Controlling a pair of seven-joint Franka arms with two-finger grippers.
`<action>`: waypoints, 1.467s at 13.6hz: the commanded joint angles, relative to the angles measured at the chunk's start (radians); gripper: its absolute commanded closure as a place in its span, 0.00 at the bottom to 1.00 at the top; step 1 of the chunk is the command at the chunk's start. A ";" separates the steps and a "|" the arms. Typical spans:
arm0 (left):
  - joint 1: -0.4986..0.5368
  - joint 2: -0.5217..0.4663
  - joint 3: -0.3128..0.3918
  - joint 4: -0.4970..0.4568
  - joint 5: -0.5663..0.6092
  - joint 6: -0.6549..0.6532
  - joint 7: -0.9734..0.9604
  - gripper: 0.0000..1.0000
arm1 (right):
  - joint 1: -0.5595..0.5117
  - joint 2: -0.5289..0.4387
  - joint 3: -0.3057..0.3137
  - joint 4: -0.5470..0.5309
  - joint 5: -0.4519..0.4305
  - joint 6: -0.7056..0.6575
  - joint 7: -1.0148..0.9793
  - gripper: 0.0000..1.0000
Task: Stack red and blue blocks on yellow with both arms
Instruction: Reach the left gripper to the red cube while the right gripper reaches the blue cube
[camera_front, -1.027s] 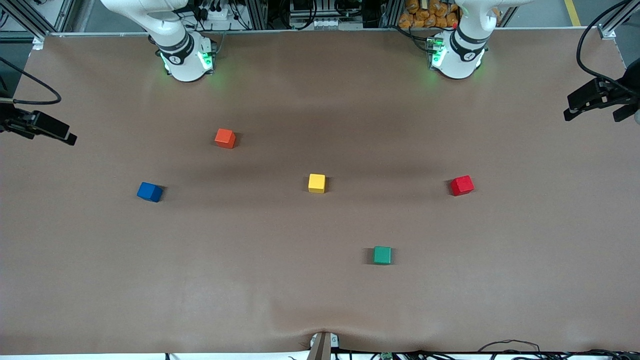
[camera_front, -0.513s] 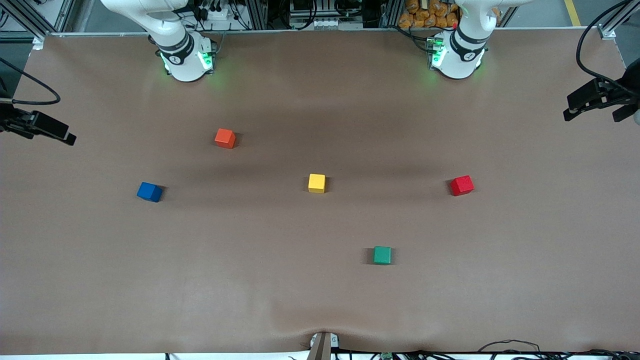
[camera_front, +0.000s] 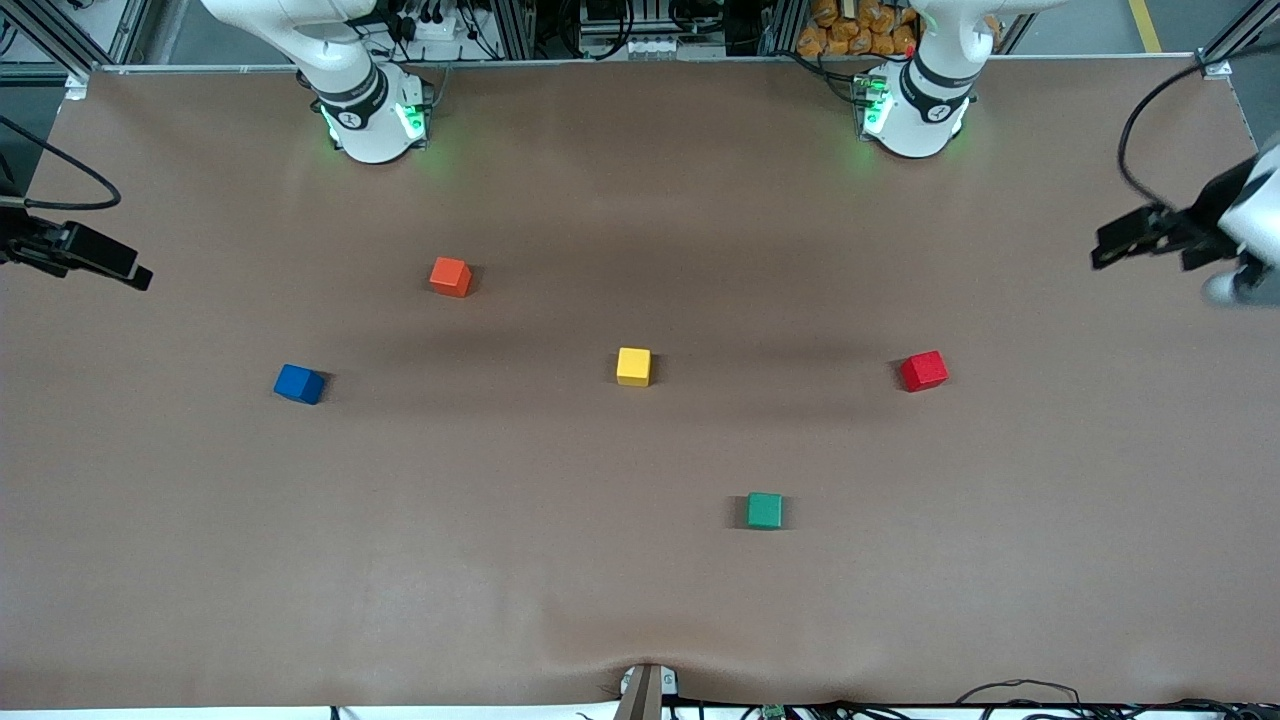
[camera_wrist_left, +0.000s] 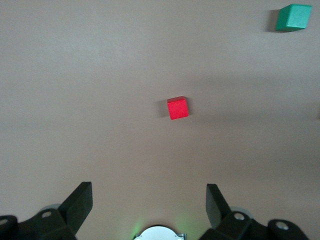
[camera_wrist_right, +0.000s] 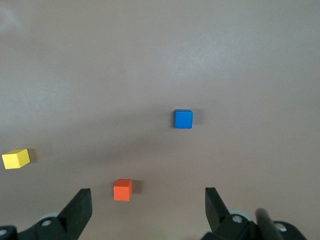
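Observation:
The yellow cube (camera_front: 633, 366) sits mid-table. The red block (camera_front: 923, 371) lies toward the left arm's end, and the blue block (camera_front: 299, 384) toward the right arm's end, both level with the yellow one. My left gripper (camera_wrist_left: 149, 192) hangs high over that end of the table, open and empty, with the red block (camera_wrist_left: 177, 108) in its view. In the front view the left gripper (camera_front: 1145, 237) shows at the table's edge. My right gripper (camera_wrist_right: 148, 196) is likewise high, open and empty; the blue block (camera_wrist_right: 183, 119) and yellow cube (camera_wrist_right: 16, 158) lie below it. The right gripper (camera_front: 85, 255) shows at the other edge.
An orange-red cube (camera_front: 450, 277) lies farther from the front camera than the blue block, nearer the right arm's base. A green cube (camera_front: 765, 510) sits nearer the front camera than the yellow cube. Brown table cloth (camera_front: 500, 560) covers the rest.
The left arm's hand has swung in from the table's edge toward the red block's end. The right arm and all cubes have stayed put.

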 joint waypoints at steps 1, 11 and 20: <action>-0.012 0.021 -0.013 -0.068 -0.010 0.076 -0.087 0.00 | -0.011 -0.006 0.005 -0.005 0.008 -0.005 0.002 0.00; -0.055 0.029 -0.042 -0.485 0.001 0.590 -0.396 0.00 | -0.012 -0.001 0.003 -0.005 0.007 -0.005 0.000 0.00; -0.045 0.079 -0.042 -0.747 -0.002 0.950 -0.428 0.00 | -0.008 0.063 0.003 -0.005 -0.007 -0.005 -0.001 0.00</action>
